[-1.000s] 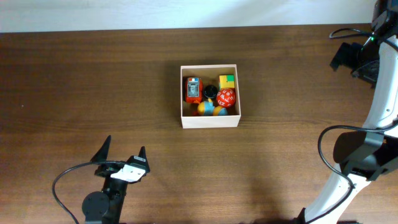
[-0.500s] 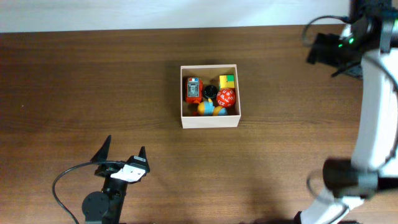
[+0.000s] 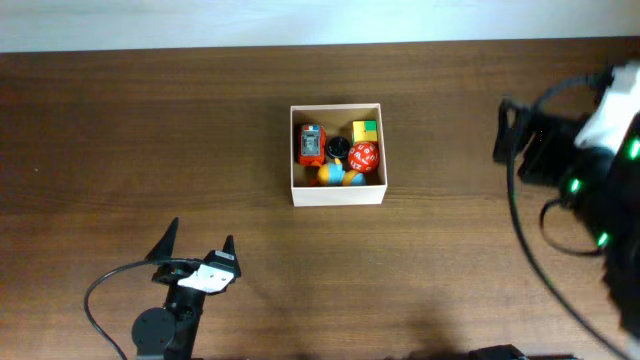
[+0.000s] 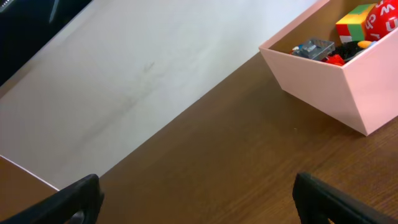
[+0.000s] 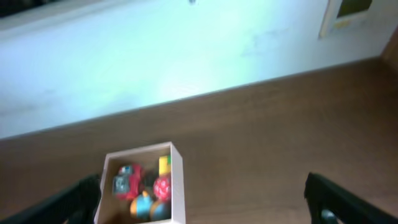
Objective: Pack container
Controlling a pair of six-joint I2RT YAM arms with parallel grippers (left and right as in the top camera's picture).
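Observation:
The container (image 3: 337, 195), a square white-walled box, stands mid-table. It holds a red and grey toy (image 3: 311, 144), a yellow-green cube (image 3: 365, 131), a red ball with white marks (image 3: 363, 156), blue-orange toys (image 3: 340, 177) and a small black piece (image 3: 338, 148). It also shows in the left wrist view (image 4: 348, 87) and the right wrist view (image 5: 177, 186). My left gripper (image 3: 200, 235) is open and empty near the front left (image 4: 199, 199). My right gripper (image 5: 202, 199) is open and empty, raised well above the table to the right of the container (image 3: 510, 130).
The brown wooden table (image 3: 150, 130) meets a white wall strip along its far edge (image 3: 200, 25). A black cable (image 3: 100, 295) loops beside the left arm's base. The right arm's body (image 3: 600, 200) fills the right side of the overhead view.
My right arm has swung from the far right corner forward and nearer the overhead camera, gripper still open. The left arm and the container have not moved.

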